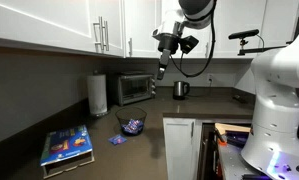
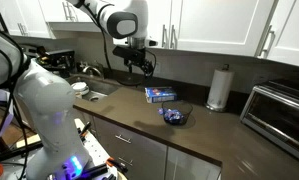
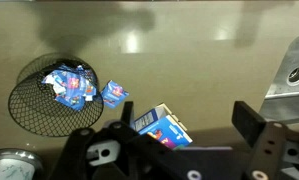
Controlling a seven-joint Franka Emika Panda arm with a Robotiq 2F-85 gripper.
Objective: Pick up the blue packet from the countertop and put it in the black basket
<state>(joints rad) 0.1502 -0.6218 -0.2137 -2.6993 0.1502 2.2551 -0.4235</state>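
Basket, one; blue packet beside it, one.

Both exterior views face the countertop from opposite ends, sharing the black basket; wrist view looks down

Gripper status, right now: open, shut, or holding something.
Gripper: open, holding nothing.
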